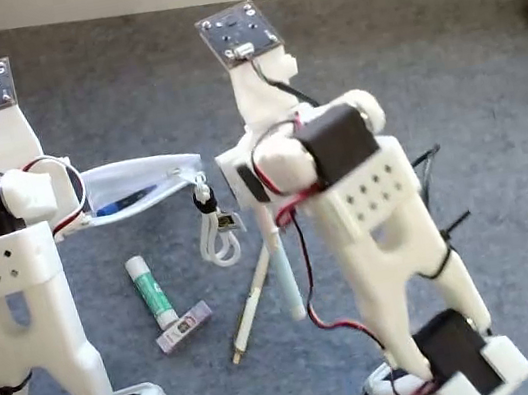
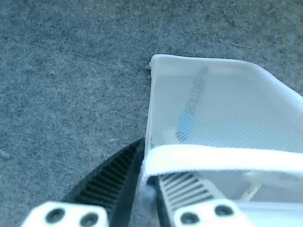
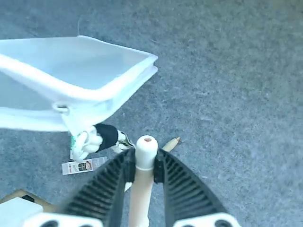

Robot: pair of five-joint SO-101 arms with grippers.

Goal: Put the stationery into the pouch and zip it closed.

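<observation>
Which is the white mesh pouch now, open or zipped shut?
Open: the white mesh pouch has its mouth edges spread apart; a blue item lies inside.

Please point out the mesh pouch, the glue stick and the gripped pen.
White mesh zip pouch [image 2: 213,99]: left wrist view, mesh side wall.
Green-and-white glue stick [image 1: 151,292]: high view, middle of barrel.
Pale round pen [image 3: 145,150]: right wrist view, its rounded end.

The white mesh pouch [image 1: 140,183] hangs unzipped above the grey carpet [image 1: 443,56], one end pinched by the left gripper [image 2: 149,165]; a blue pen [image 1: 123,203] is inside, and the corded zip pull [image 1: 217,234] trails from its other end. Near it lies a green glue stick [image 1: 149,290], a small eraser [image 1: 184,326] just at its end; a cream pencil [image 1: 249,317] slants beside them. A pale pen [image 3: 146,146] stands clamped in the right gripper [image 3: 143,155].
</observation>
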